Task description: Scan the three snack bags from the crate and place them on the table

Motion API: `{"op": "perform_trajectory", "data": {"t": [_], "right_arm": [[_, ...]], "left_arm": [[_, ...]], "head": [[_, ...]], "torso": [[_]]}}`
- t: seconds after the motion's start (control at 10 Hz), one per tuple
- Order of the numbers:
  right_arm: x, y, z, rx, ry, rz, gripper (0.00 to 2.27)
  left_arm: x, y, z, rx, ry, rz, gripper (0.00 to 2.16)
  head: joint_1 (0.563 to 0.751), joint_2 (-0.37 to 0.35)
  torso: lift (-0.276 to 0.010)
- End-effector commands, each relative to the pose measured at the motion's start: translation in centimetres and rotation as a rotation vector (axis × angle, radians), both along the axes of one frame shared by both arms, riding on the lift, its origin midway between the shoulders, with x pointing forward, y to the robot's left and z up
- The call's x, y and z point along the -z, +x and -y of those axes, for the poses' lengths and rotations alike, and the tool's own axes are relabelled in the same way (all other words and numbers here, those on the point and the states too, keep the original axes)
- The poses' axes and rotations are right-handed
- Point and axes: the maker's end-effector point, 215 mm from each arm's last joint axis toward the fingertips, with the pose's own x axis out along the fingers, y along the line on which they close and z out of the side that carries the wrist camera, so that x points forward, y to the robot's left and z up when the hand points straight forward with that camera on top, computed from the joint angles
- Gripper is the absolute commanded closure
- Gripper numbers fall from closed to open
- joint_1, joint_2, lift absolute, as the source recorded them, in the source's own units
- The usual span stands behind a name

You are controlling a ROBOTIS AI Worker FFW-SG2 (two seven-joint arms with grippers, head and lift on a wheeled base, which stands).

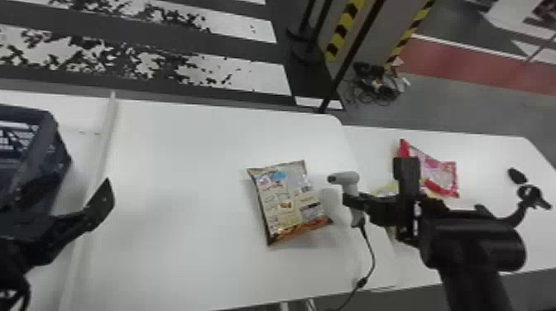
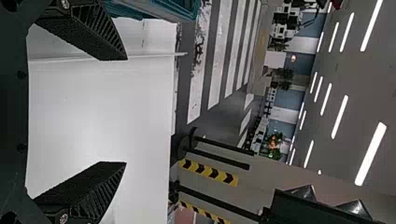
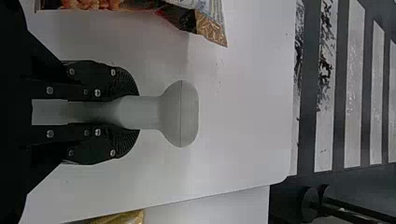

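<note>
On the table (image 1: 178, 165), the bag (image 1: 281, 198) lies near the scanner (image 3: 180, 114) pinched by the right gripper (image 3: 133, 112); the left gripper (image 2: 125, 111) is spread. Scanning seems under way; next, I'd aim squarely at the bag's code.

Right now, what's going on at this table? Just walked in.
The right end effector grips a gray handheld scanner, just right of a snack bag lying on the table. That bag looks next to scan; I can't tell if it has been read. A red bag and a partly hidden yellow package lie farther right. The left end effector is open and empty near the crate.
</note>
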Motion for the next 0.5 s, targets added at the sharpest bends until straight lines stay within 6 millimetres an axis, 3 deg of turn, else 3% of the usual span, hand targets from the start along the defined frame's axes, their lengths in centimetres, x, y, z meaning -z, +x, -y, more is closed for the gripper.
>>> {"op": "perform_trajectory", "data": {"t": [0.0, 0.4], "right_arm": [[-1.4, -1.1, -0.9, -0.008, -0.009, 0.001, 2.25], [-4.7, -3.7, -5.0, -0.061, 0.002, 0.026, 2.25]], "left_arm": [[-0.1, 0.1, 0.1, 0.001, -0.002, 0.0, 0.07], [-0.1, 0.1, 0.2, 0.0, -0.003, 0.002, 0.07]], "head": [[0.695, -0.323], [0.695, -0.302]], "torso": [[-0.062], [-0.062]]}}
